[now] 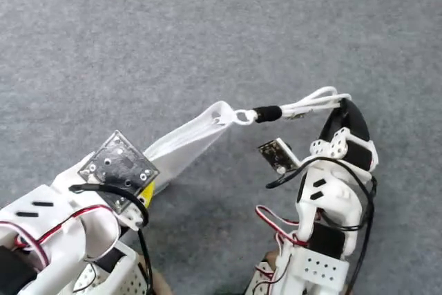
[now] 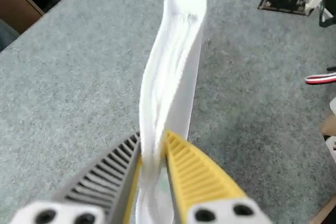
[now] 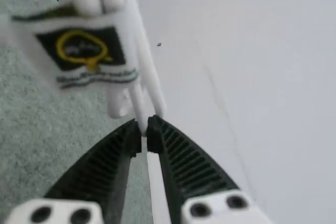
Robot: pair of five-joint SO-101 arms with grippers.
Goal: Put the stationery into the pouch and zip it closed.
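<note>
One grey table [image 1: 207, 39] bears two arms. One white pouch [image 1: 185, 140] stretches between them above the table's middle. The left gripper [image 2: 153, 142] is clamped on one end of the pouch. The right gripper [image 3: 143, 129] pinches one white cord loop [image 1: 314, 101] fastened to the other end. The cord carries one small label [image 3: 86, 51].

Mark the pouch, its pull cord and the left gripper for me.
pouch [image 1: 186, 139]: high view, middle of the white fabric body.
pull cord [image 1: 293, 108]: high view, midway along its white strands.
left gripper [image 2: 153, 141]: left wrist view, between the fingertips clamped on the pouch.
</note>
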